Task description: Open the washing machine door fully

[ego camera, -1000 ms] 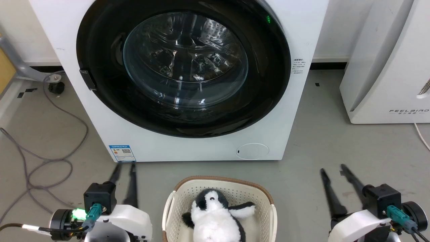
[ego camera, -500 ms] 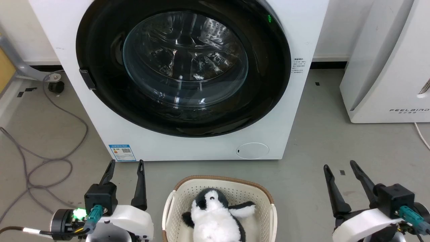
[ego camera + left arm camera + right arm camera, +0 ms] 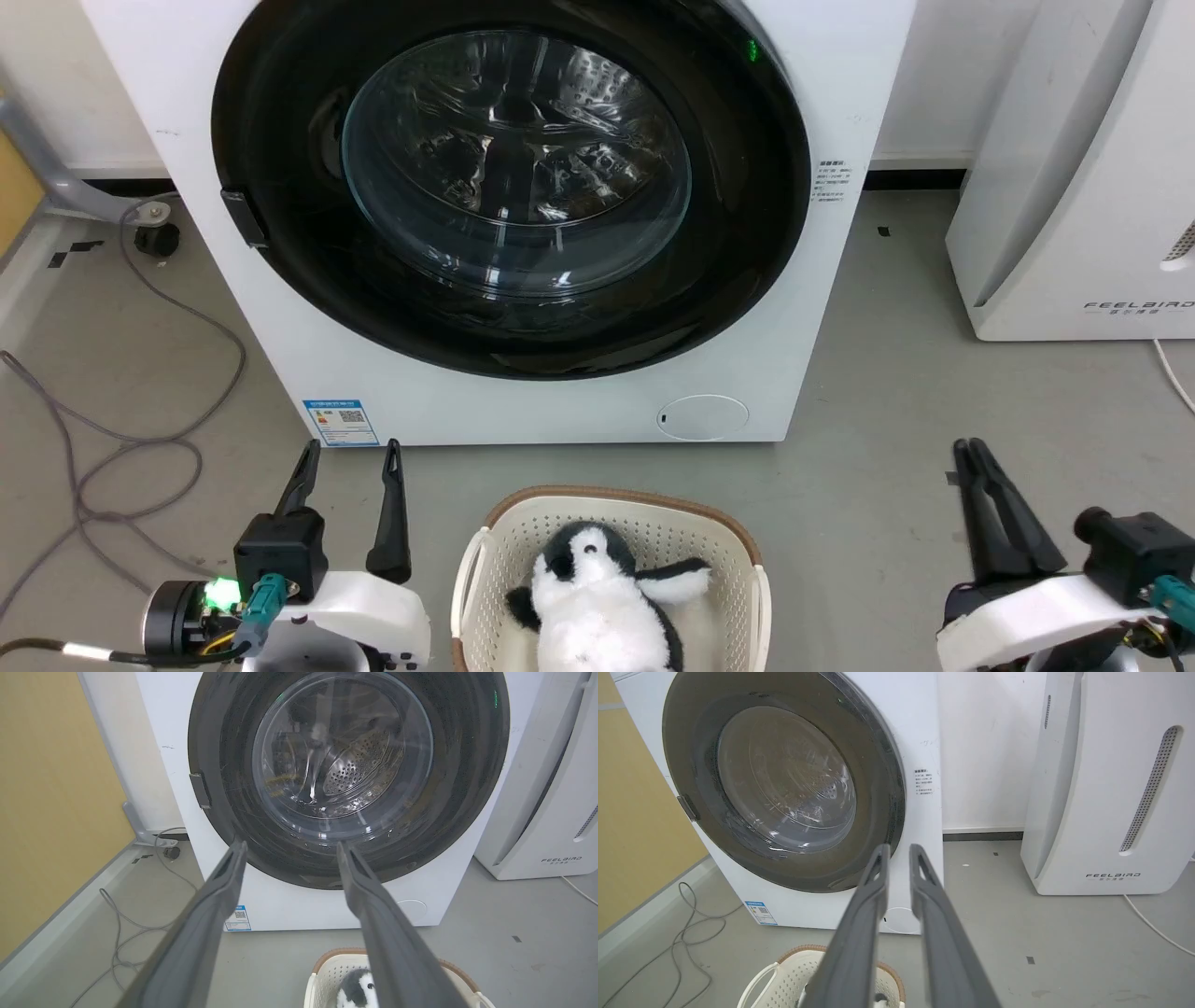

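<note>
I see the washing machine door point(image 3: 511, 187) closed flat against the front of the washing machine point(image 3: 523, 411), straight ahead of me; my left gripper point(image 3: 350, 453) hovers level well above the floor, pointing at the washer's front, fingers point(image 3: 205, 914) wide apart and empty; my right gripper point(image 3: 968, 450) hangs off to the right, well clear of the washer, fingers nearly together with a slim gap, gripping nothing; between the arms sits a basket point(image 3: 616, 499) with a toy penguin point(image 3: 597, 607) inside.
</note>
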{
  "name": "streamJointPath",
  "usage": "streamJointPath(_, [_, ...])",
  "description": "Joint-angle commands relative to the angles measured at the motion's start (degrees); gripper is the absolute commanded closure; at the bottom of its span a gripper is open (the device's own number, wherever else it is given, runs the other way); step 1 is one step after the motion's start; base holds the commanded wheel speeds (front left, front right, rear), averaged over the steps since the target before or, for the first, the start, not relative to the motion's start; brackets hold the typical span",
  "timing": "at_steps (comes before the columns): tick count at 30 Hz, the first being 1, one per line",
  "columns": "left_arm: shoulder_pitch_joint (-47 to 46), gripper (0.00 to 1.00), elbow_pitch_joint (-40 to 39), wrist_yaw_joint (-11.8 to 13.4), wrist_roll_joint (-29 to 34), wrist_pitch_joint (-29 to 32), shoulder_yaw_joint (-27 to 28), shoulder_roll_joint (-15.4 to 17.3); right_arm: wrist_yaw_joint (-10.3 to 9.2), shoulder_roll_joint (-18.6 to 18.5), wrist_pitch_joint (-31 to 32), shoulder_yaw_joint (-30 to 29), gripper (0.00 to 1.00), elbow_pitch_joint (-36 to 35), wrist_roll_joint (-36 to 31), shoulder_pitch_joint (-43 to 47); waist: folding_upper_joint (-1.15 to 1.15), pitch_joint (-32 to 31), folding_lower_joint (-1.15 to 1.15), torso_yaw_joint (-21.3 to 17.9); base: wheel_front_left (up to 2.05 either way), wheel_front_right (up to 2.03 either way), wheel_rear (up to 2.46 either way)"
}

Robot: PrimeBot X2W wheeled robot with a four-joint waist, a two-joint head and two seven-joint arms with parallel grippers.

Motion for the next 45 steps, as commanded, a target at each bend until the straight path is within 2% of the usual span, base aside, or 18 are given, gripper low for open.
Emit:
streamJointPath(1, [-0.4, 0.0, -0.1, 0.6, -0.5, -0.6, -0.1, 0.0, 0.01, 0.0, -0.6, -0.3, 1.0, -0.3, 2.2, -0.3, 0.0, 0.0, 0.0, 0.0, 0.0, 0.0, 0.0])
streamJointPath(8, [-0.5, 0.0, -0.1, 1.1, -0.7, -1.5, -0.4, 0.0, 0.01, 0.0, -1.4, -0.2, 1.0, 0.4, 12.6, -0.4, 0.0, 0.1, 0.0, 0.1, 0.0, 0.0, 0.0])
streamJointPath(16, [-0.7, 0.0, -0.3, 1.7, -0.9, -2.4, -0.7, 0.0, 0.02, 0.0, -2.3, 1.2, 1.0, 1.6, 29.1, -0.7, 0.0, 0.5, 0.0, 0.2, 0.0, 0.0, 0.0])
streamJointPath(25, [-1.3, 0.0, -0.5, 2.3, -0.9, -3.5, -1.0, 0.0, 0.02, 0.0, 1.2, -1.2, 1.0, 4.3, 46.7, -2.5, 0.0, 1.2, 0.0, 0.5, 0.0, 0.0, 0.0])
streamJointPath(38, [-3.2, 0.0, -1.1, 3.2, -1.0, -5.1, -1.7, 0.0, 0.02, -0.1, 4.8, -6.9, 1.0, 10.6, 57.1, -10.5, 0.0, 4.3, 0.0, 1.5, 0.0, 0.0, 0.0])
streamJointPath(45, [-5.1, 0.0, -1.5, 3.6, -0.7, -5.9, -1.9, 0.0, 0.03, -1.3, 5.8, -9.4, 1.0, 14.2, 61.9, -17.5, 0.0, 7.4, 0.0, 2.2, 0.0, 0.0, 0.0])
